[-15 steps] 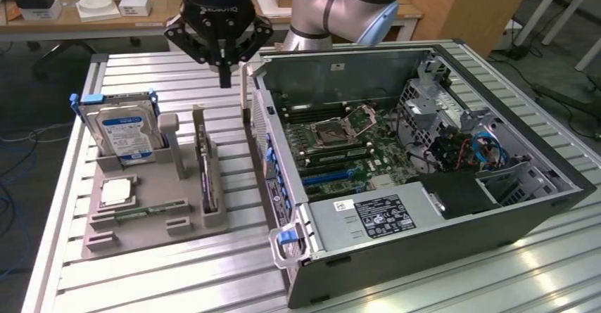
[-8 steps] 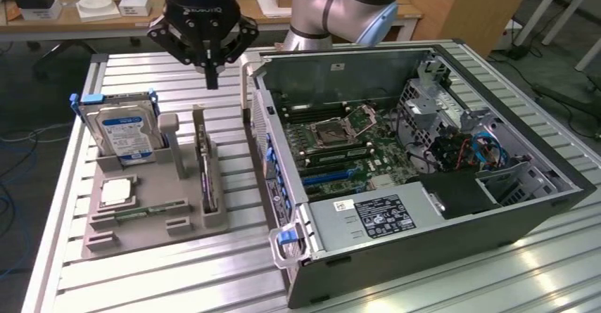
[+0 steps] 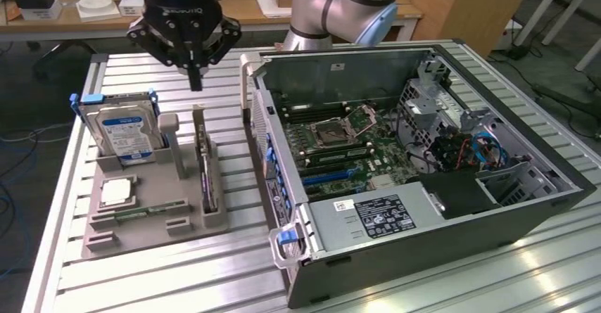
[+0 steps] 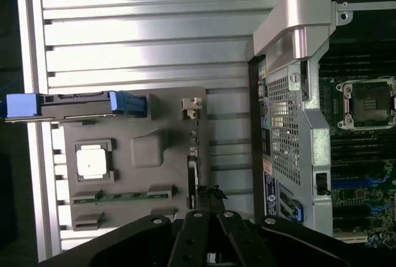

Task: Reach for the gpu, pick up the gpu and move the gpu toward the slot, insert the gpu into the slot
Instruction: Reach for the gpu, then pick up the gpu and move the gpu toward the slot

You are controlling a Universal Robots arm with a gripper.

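The gpu stands on edge in a grey holder, a thin dark card with its silver bracket at the upper end. In the wrist view the gpu is a narrow dark strip along the holder's side. My gripper hangs above the holder, short of the card's bracket end, fingers closed to a point with nothing between them. My gripper has its fingertips meeting over the card's end in the wrist view. The blue expansion slots lie on the motherboard inside the open computer case.
The holder also carries a silver blue-labelled hard drive, a processor chip and a green memory stick. The case wall rises just at the exterior view's right of the card. Everything rests on a ribbed aluminium table.
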